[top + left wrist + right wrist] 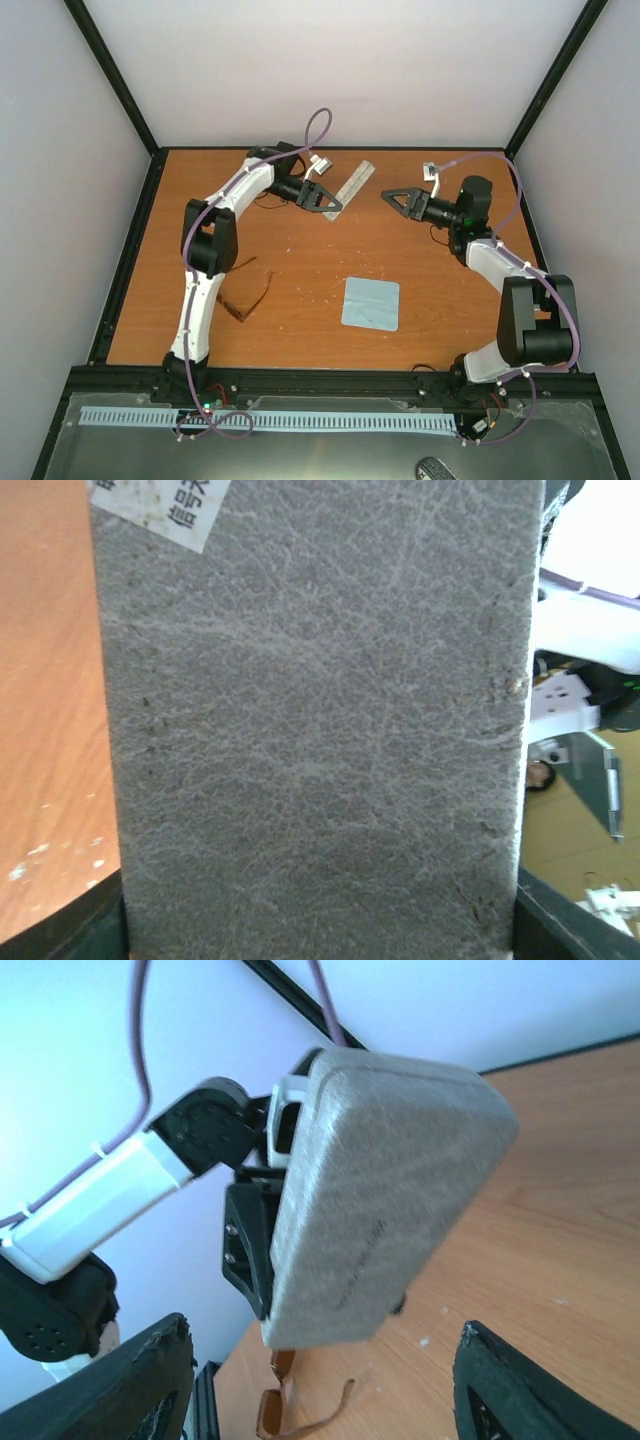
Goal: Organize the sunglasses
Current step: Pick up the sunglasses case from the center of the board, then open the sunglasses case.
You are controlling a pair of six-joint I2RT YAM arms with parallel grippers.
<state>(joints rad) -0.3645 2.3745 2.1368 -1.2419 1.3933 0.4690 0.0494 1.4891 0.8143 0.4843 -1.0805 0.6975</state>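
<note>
The sunglasses (246, 291), with a thin reddish-brown frame and amber lenses, lie on the table at the left beside the left arm. They also show low in the right wrist view (272, 1418). My left gripper (331, 201) is shut on the grey case (356, 182) and holds it on edge above the table at the back. The case fills the left wrist view (320, 720), between the left gripper's (320, 925) fingers. My right gripper (390, 197) is open and empty, facing the case (385, 1210) from the right, apart from it.
A light blue square cloth (370, 303) lies flat on the table right of centre, towards the front. Black frame posts and white walls enclose the wooden table (300, 250).
</note>
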